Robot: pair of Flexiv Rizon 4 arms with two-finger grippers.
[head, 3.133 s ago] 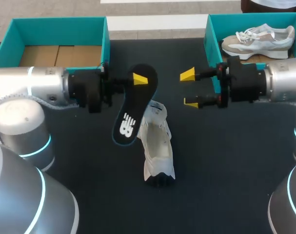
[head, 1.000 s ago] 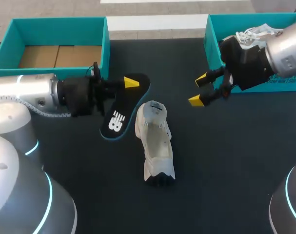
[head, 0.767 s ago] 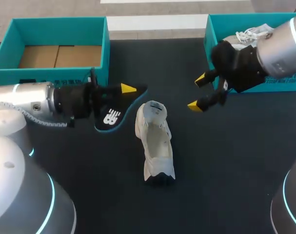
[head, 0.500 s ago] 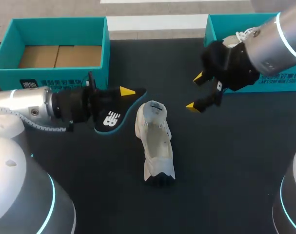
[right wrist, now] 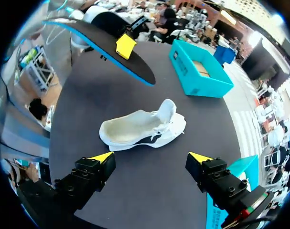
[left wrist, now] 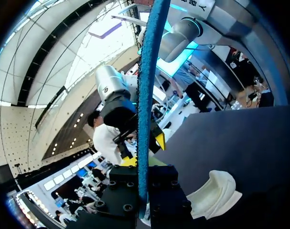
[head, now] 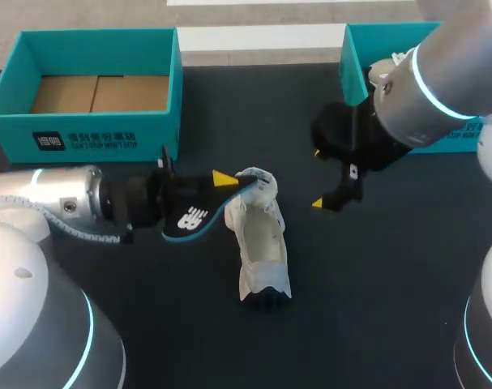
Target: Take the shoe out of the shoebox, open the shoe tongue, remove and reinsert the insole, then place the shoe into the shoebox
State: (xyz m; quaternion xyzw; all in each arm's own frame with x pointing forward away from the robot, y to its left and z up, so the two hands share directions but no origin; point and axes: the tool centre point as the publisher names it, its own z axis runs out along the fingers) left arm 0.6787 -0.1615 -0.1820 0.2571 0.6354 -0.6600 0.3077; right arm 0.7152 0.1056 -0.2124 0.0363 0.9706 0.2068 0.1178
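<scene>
The left gripper was clamped on the black insole, whose tip was over the toe end of the white shoe at the middle of the table. The right gripper hung wide open and empty near the far-right shoebox.

Left fingers clamped on insole — right fingers spread wide.

We make out a white logo on the black foam insole. Print on the left teal cardboard shoebox and the right teal shoebox is too small to read.
</scene>
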